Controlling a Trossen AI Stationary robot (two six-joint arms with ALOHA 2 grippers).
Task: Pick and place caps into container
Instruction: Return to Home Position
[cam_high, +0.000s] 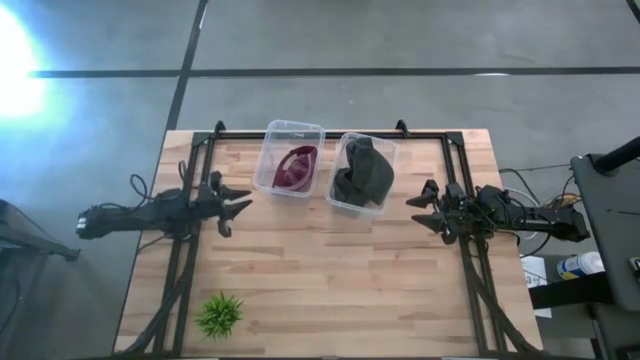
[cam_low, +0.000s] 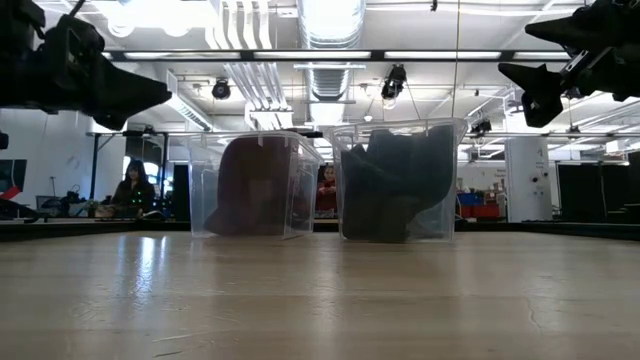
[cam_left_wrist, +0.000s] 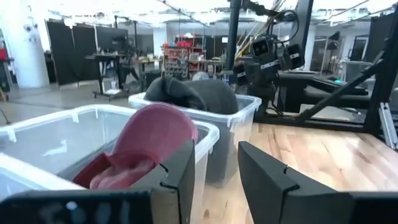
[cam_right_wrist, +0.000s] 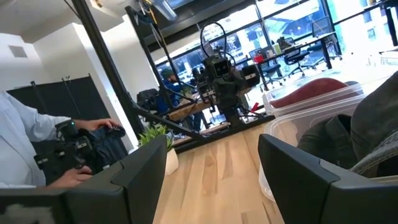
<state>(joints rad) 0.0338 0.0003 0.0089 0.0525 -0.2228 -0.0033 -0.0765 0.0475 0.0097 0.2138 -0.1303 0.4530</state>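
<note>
A maroon cap (cam_high: 296, 168) lies inside the left clear bin (cam_high: 276, 140); it also shows in the low view (cam_low: 255, 186) and the left wrist view (cam_left_wrist: 149, 146). Dark charcoal caps (cam_high: 363, 172) fill the right clear bin (cam_high: 338, 196), piled above its rim (cam_left_wrist: 199, 94). How many are in that pile I cannot tell. My left gripper (cam_high: 240, 205) hovers open above the table's left side, beside the maroon cap's bin. My right gripper (cam_high: 418, 207) hovers open at the right side, next to the charcoal caps' bin. Both hang high in the low view.
A small green spiky plant (cam_high: 219, 314) stands near the table's near-left corner. Bare wooden tabletop (cam_high: 330, 285) stretches in front of both bins. Dark rails (cam_high: 470, 290) run along the left and right sides. A person (cam_right_wrist: 37, 149) holding a device stands beyond the table.
</note>
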